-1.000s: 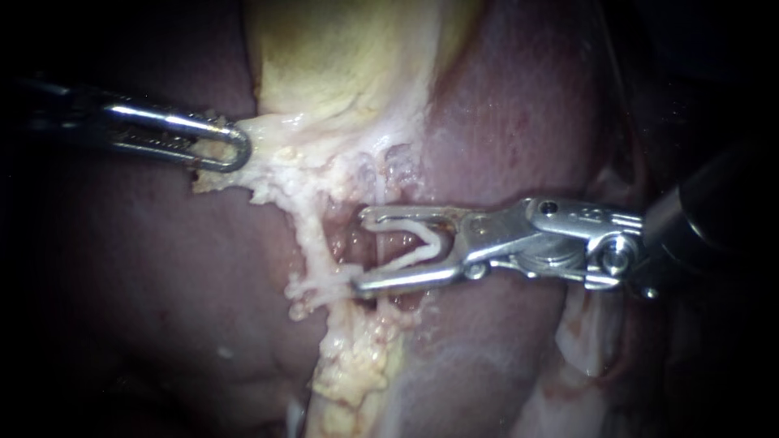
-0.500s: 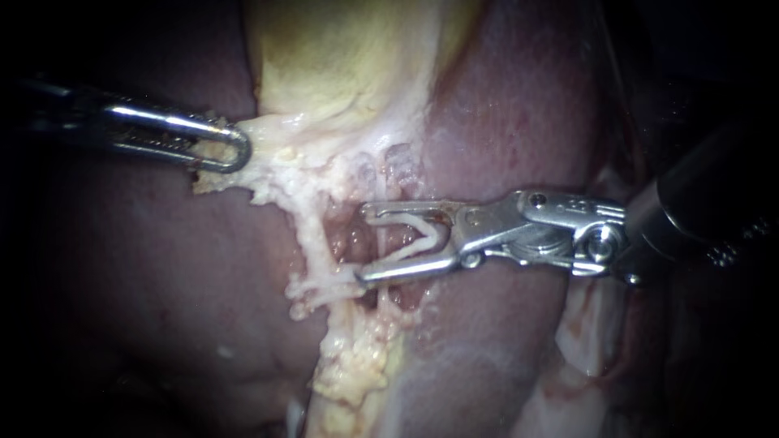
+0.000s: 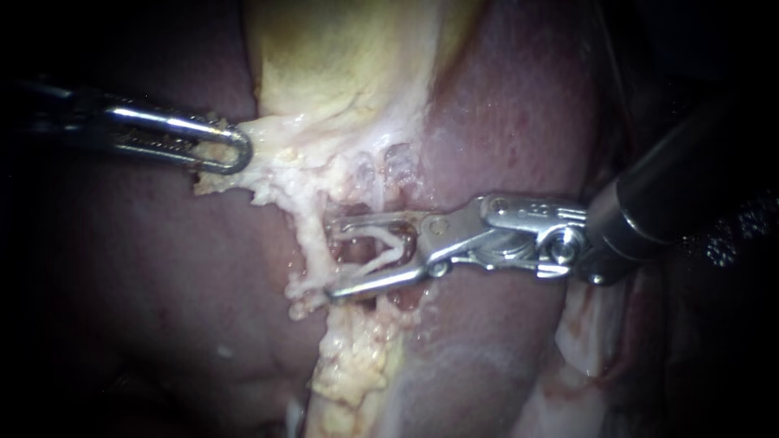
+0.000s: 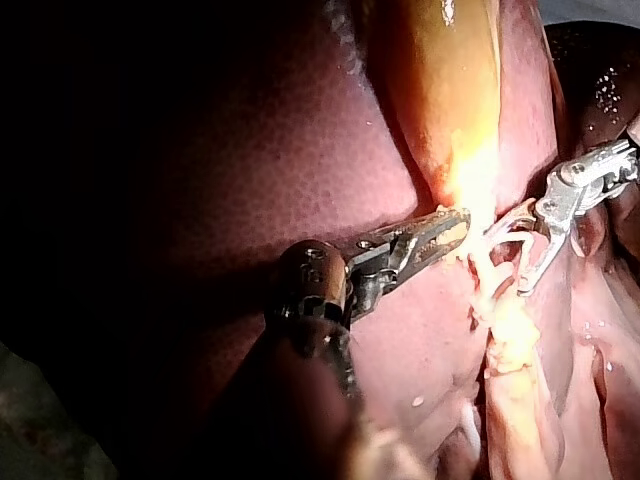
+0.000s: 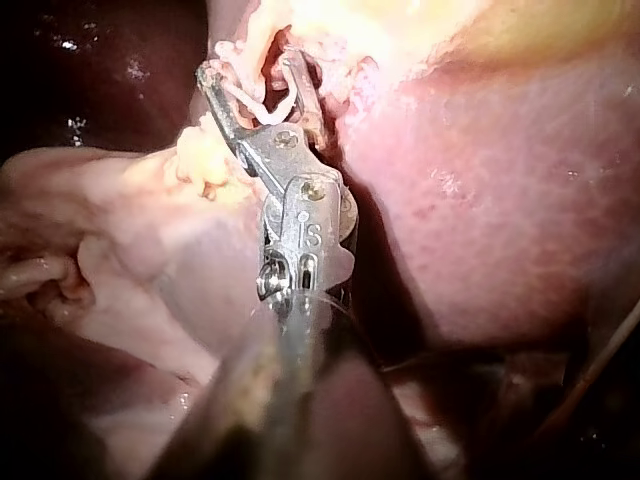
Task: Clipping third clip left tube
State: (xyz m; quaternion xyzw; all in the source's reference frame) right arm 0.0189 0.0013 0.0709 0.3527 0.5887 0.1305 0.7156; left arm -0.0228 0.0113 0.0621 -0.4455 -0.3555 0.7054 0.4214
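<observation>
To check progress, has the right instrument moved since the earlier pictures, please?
Yes: the right instrument with its clip advanced leftward, closer to the stationary left instrument.

Left instrument (image 3: 231,150) clamps pale tissue (image 3: 280,138) beneath the yellow gallbladder (image 3: 341,57). Right instrument (image 3: 333,259) holds a white clip (image 3: 381,243) (V-shaped) between spread jaws, tips at a pale strand (image 3: 312,243).

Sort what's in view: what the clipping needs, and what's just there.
In the job: right instrument, its clip, tube at its jaws, left instrument holding pale tissue.
Just there: liver, gallbladder.
</observation>
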